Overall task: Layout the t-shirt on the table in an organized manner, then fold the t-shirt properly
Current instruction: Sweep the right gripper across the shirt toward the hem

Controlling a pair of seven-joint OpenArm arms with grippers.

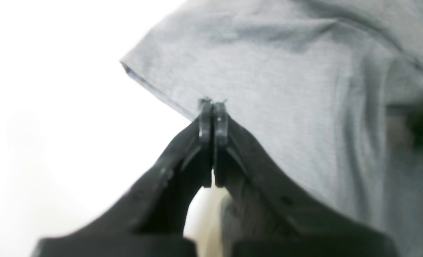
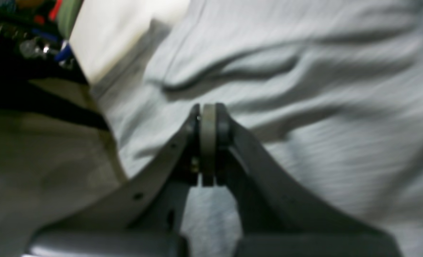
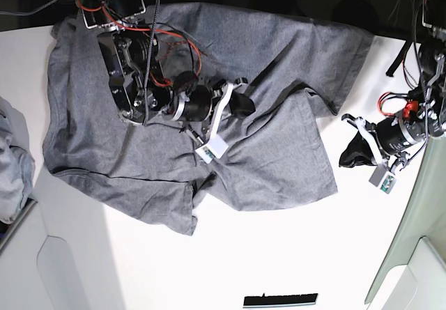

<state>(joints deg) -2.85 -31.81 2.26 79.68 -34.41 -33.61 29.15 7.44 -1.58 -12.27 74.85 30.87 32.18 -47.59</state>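
The t-shirt (image 3: 265,164) lies spread but rumpled across the upper middle of the table (image 3: 279,254), with several folds and one sleeve reaching toward the far right corner. Its lower edge hangs in two uneven lobes.

The right gripper (image 3: 240,101) sits over the middle of the shirt. In the right wrist view its jaws are pressed together with nothing visibly between them (pale pad face showing at the seam), and creased grey fabric fills the frame behind it (image 2: 208,142).

The left gripper (image 3: 352,153) hangs over bare table just beside the shirt's right edge, apart from it in the base view. In the left wrist view its jaws are also closed (image 1: 213,117), tips against the line of the shirt hem (image 1: 154,87); whether they pinch cloth I cannot tell.

A paler grey-blue cloth bundle (image 3: 12,160) lies at the left table edge.
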